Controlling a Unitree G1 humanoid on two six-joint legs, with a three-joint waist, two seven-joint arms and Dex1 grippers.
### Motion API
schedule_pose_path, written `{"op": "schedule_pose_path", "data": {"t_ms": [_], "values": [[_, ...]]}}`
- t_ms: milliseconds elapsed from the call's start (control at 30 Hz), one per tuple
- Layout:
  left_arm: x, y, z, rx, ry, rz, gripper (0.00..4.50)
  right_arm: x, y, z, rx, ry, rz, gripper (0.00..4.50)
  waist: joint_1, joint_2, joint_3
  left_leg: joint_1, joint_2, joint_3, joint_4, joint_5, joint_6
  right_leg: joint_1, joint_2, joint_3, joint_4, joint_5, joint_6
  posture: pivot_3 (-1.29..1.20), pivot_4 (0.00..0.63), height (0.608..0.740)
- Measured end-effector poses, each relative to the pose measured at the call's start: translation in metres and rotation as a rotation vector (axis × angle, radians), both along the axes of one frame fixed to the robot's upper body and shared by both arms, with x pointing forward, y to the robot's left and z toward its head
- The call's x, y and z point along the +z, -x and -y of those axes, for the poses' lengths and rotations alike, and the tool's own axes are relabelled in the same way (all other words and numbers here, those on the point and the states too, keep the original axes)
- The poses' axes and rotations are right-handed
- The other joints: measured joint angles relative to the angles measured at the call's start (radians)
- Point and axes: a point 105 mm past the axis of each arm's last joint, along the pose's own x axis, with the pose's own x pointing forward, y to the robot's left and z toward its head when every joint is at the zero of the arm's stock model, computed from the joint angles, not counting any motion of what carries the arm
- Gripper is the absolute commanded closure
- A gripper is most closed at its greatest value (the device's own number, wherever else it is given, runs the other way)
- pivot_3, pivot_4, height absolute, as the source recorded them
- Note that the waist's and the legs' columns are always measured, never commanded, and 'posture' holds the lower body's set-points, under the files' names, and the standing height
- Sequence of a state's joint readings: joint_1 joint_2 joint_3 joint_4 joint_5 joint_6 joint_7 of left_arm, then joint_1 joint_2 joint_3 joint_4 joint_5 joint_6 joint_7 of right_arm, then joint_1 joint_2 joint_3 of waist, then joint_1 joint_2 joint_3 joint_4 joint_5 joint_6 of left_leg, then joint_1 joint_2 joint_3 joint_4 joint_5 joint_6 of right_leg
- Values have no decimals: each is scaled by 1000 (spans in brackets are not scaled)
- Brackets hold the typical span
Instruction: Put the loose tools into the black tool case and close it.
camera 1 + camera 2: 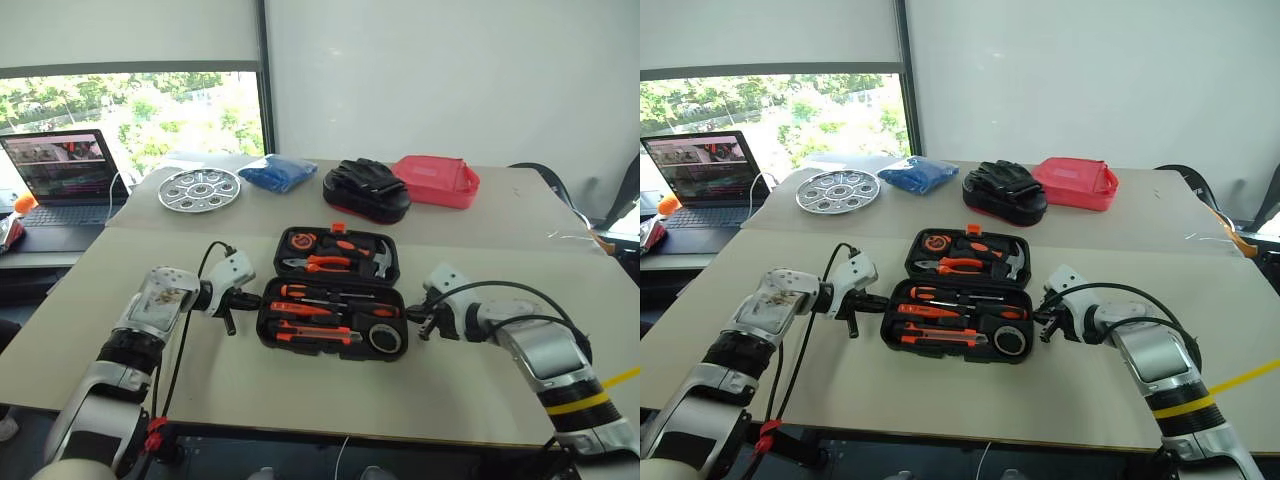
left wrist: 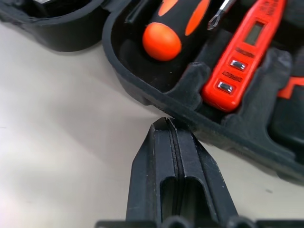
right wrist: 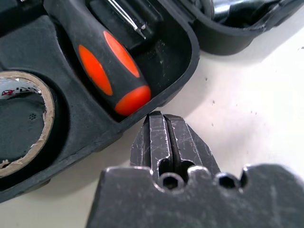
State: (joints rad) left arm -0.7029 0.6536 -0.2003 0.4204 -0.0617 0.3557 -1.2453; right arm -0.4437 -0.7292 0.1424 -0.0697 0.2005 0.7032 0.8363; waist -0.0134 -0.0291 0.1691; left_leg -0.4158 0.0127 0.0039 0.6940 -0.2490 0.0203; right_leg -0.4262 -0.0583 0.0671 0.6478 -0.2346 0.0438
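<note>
The left hand (image 1: 232, 318) is clenched on nothing, its fingers pressed together, the tip just beside the near-left edge of the black tool case (image 1: 333, 343); the right hand (image 1: 426, 325) is likewise clenched and empty, just beside the case's near-right edge; the case lies open on the desk (image 1: 300, 395) between them; its near half holds two screwdrivers (image 1: 340, 295), an orange tester pen (image 2: 242, 52), a utility knife (image 1: 312, 335) and a black tape roll (image 1: 385, 339) in their recesses; farther off lie a round silver tray (image 1: 199, 189), a blue bundle (image 1: 278, 173), a black bundle (image 1: 366, 188) and a red pouch (image 1: 436, 181); a laptop (image 1: 62, 185) stands far left.
</note>
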Motion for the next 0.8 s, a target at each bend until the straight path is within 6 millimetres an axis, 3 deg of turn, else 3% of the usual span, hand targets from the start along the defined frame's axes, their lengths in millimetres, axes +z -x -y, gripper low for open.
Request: {"op": "schedule_pose_path", "data": {"t_ms": [367, 567, 800], "values": [[-9, 53, -6, -160, -71, -79, 4450, -12, 54, -6, 145, 59, -85, 4500, -1, 0, 0, 1, 1, -1, 0, 0, 0, 1, 0, 0, -1, 0, 0, 0, 150, 740], [-11, 65, -7, -185, -90, -79, 4450, -14, 69, -7, 160, 62, -103, 4500, -1, 0, 0, 2, 1, -1, 1, 0, 0, 1, 0, 0, -1, 0, 0, 0, 150, 740], [-11, 59, -13, -116, -87, -43, 4450, -16, 78, -1, 154, 78, -97, 4500, -1, 0, 0, 2, 1, -1, 1, 0, 0, 2, 0, 0, 0, 0, 0, 0, 150, 740]]}}
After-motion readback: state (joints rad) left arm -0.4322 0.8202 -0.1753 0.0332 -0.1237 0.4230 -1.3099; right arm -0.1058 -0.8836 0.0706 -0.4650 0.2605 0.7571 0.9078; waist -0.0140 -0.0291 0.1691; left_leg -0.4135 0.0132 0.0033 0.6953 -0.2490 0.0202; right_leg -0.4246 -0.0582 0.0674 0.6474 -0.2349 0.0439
